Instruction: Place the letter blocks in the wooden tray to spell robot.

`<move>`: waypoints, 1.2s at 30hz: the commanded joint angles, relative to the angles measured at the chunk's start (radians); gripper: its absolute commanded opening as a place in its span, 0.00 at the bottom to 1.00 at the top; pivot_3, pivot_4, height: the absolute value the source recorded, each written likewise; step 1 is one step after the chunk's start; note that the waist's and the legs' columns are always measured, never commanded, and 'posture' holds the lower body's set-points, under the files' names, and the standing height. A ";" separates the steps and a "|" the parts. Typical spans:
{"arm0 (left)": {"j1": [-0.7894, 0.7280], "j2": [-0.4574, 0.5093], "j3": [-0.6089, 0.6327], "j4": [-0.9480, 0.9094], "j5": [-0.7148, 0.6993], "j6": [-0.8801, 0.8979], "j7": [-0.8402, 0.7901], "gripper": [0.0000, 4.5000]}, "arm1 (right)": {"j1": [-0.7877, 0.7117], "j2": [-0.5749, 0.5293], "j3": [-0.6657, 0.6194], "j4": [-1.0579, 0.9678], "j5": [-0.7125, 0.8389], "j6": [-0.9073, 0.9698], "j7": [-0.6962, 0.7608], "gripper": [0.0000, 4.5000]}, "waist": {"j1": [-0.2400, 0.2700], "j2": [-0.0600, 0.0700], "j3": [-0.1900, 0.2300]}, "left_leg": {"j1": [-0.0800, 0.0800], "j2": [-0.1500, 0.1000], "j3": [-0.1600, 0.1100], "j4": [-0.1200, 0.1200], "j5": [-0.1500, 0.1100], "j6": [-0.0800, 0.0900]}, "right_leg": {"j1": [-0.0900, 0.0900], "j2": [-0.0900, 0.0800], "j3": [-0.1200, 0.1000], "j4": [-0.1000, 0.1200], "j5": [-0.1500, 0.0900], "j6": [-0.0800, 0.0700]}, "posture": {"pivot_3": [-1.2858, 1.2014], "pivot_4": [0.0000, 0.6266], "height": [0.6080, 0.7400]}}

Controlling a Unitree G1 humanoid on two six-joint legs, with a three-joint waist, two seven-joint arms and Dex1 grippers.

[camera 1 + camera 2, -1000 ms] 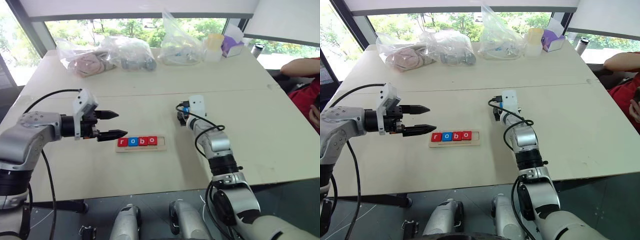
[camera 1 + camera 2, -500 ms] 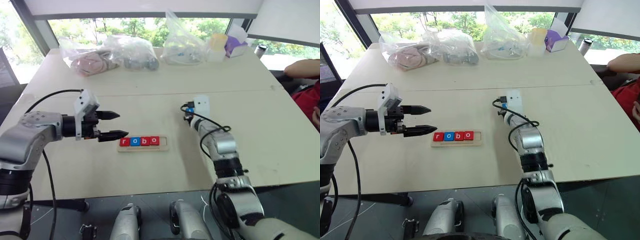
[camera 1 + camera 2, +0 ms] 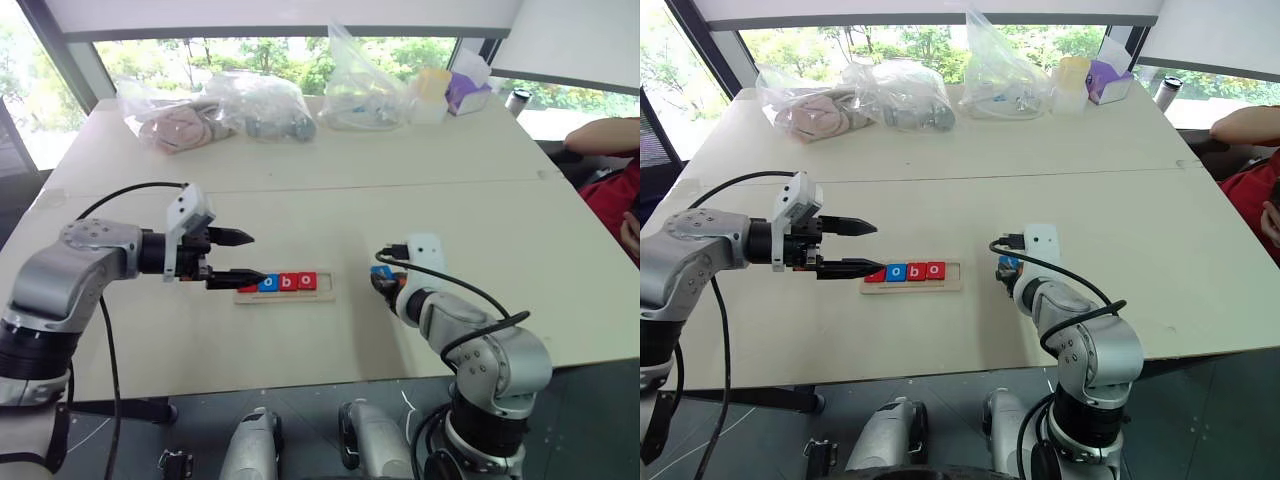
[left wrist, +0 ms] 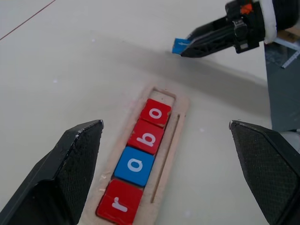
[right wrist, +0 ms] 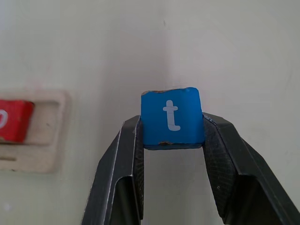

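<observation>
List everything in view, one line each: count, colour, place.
wooden tray: one, pale wood, table centre
letter blocks in tray: four, red r, blue o, red b, red o
t block: one, blue, held in right gripper
plastic bags: three, clear, far edge
cup: one, yellowish, far edge
table: one, cream
person's sleeve: red, right edge
left gripper: open, beside tray's r end
right gripper: shut on t block
</observation>
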 commanded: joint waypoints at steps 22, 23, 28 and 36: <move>-0.047 0.077 -0.023 -0.092 -0.012 -0.030 -0.183 1.00 | 0.020 -0.748 0.085 0.210 0.207 -0.644 0.785 0.99 | 0.002 -0.001 0.000 | 0.000 -0.002 0.000 -0.001 0.000 0.000 | 0.001 0.000 0.000 -0.002 -0.002 0.003 | 0.52 0.24 1.00; -0.054 0.078 -0.026 -0.099 -0.015 -0.027 -0.191 1.00 | 0.030 -0.764 0.098 0.242 0.199 -0.704 0.816 0.99 | 0.004 -0.001 0.001 | 0.000 -0.002 0.000 -0.001 0.000 0.000 | 0.001 0.000 0.000 -0.002 -0.003 0.004 | 0.52 0.24 1.00; -0.112 0.063 -0.081 -0.115 0.000 -0.039 -0.237 1.00 | 0.010 -0.799 0.180 0.474 0.112 -0.971 0.912 0.99 | 0.004 -0.001 0.001 | 0.000 -0.003 0.001 0.001 0.000 0.000 | 0.002 0.000 0.000 -0.001 -0.003 0.004 | 0.52 0.24 1.00; -0.133 0.032 -0.124 -0.078 0.047 -0.065 -0.228 1.00 | -0.068 -0.744 0.251 0.690 0.041 -1.157 0.950 0.99 | 0.003 -0.001 0.001 | 0.000 -0.003 0.002 0.001 0.000 0.000 | 0.001 0.001 0.001 0.000 -0.002 0.003 | 0.52 0.24 1.00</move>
